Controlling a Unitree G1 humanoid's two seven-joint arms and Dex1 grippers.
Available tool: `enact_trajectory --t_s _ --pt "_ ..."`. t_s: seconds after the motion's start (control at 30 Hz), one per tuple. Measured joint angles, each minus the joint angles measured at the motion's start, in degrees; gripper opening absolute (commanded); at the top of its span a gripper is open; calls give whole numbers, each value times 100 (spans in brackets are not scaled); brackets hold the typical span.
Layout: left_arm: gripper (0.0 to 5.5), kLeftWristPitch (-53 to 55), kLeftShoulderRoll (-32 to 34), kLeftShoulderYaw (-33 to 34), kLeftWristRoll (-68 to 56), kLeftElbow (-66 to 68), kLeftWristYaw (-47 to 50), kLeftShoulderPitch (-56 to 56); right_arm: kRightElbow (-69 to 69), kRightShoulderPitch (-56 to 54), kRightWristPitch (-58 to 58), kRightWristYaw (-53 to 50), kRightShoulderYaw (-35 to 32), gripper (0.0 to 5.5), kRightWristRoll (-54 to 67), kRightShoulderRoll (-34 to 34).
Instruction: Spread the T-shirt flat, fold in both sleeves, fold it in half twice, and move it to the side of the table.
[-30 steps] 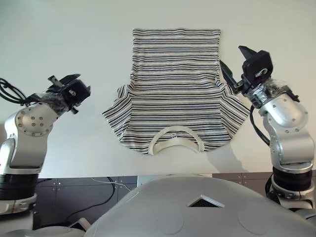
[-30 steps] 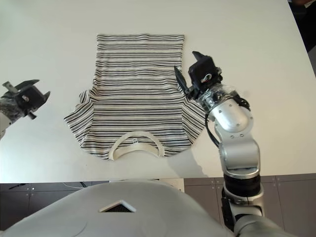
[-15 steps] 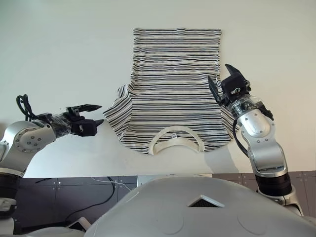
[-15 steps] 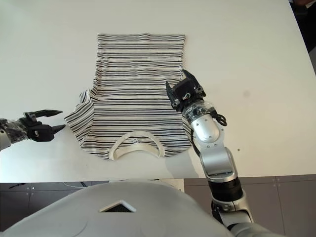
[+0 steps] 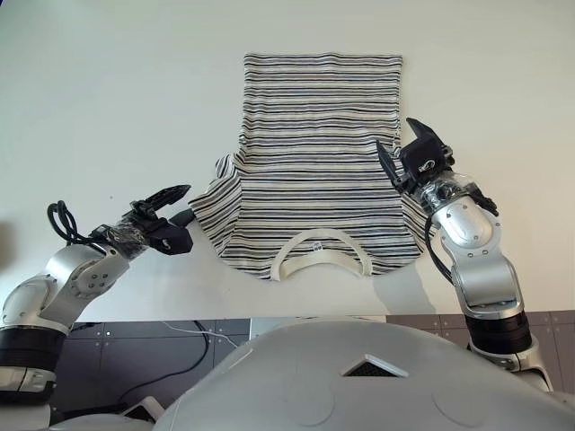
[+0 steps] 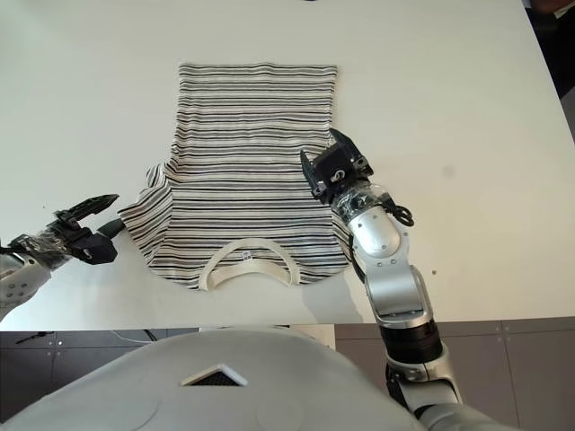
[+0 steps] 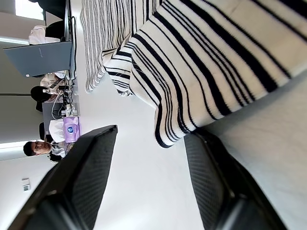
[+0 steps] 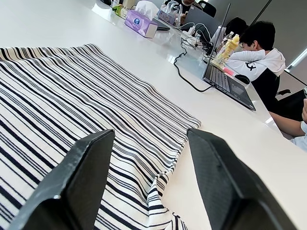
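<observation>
The striped T-shirt (image 5: 314, 153) lies spread on the white bench (image 5: 117, 81), with its bottom edge on the far side and its collar (image 5: 321, 254) nearest the robot. Its left sleeve (image 5: 211, 202) fans out, with a small bunch at the armpit.

The left end effector (image 5: 183, 203) sits low just beside that sleeve's edge. Its fingers are wide apart and hold nothing; whether the lower finger touches the cloth I cannot tell. The right end effector (image 5: 396, 136) hovers over the shirt's right side near the armpit, fingers also spread wide and gripping nothing. The right sleeve (image 5: 409, 247) is partly hidden beneath the arm.

The left wrist view shows the sleeve hem (image 7: 163, 134) in the gap between the two dark fingers (image 7: 84, 182). The right wrist view shows striped cloth beneath the fingers (image 8: 86, 177). Beyond the shirt along the bench it shows a cable (image 8: 187, 76), an open laptop (image 8: 230, 84) and a tissue box (image 8: 139, 23).
</observation>
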Motion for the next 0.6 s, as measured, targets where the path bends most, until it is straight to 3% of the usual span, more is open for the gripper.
enact_trajectory --t_s 0.1,0.6 --pt "255 15 -49 -156 217 81 165 -226 34 -7 -2 65 0 278 -1 -1" --pt "21 271 440 -576 646 -190 33 -327 105 9 -24 -17 92 278 -201 143"
